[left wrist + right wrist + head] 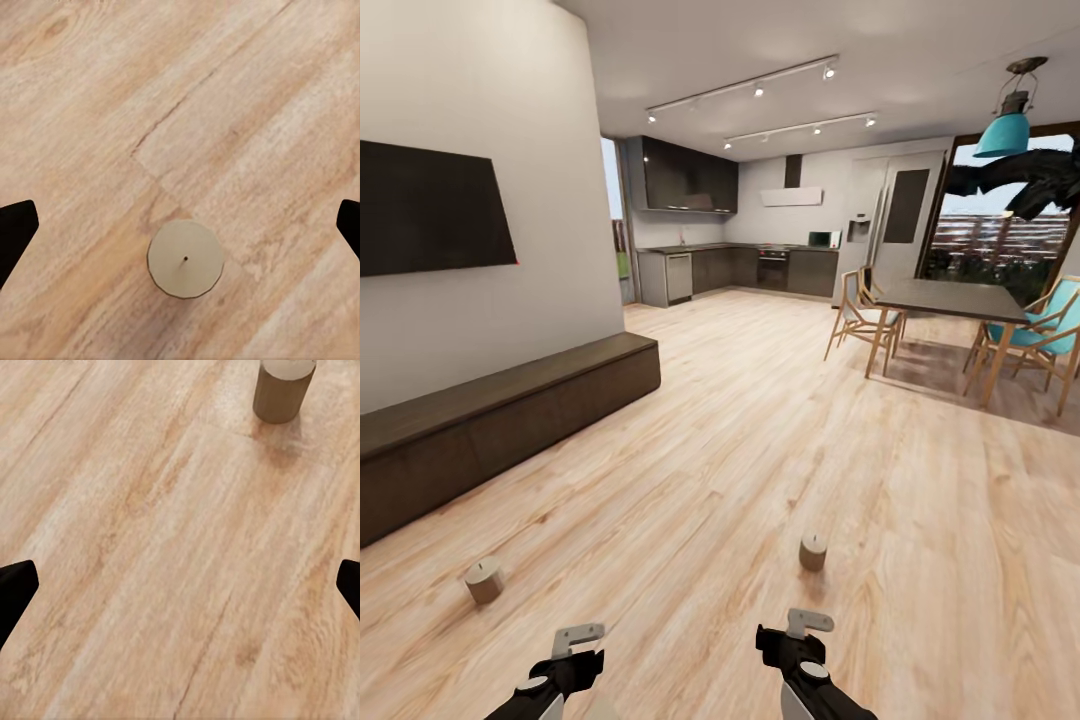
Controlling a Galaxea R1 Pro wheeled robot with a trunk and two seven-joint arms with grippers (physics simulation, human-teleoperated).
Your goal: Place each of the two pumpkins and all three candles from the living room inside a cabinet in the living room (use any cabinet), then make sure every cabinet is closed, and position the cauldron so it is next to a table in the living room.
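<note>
Three candles are counted on the floor: one candle (484, 579) nearer the cabinet (500, 420), another candle (813, 551) farther from it, the third under the left gripper. One cabinet is seen. Beyond the cabinet, one dining table (950, 298) and four chairs can be counted.

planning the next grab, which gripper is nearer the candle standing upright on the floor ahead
Right. The right gripper sits just short of the upright candle, almost in line with it. The left gripper is well off to the candle's left.
</note>
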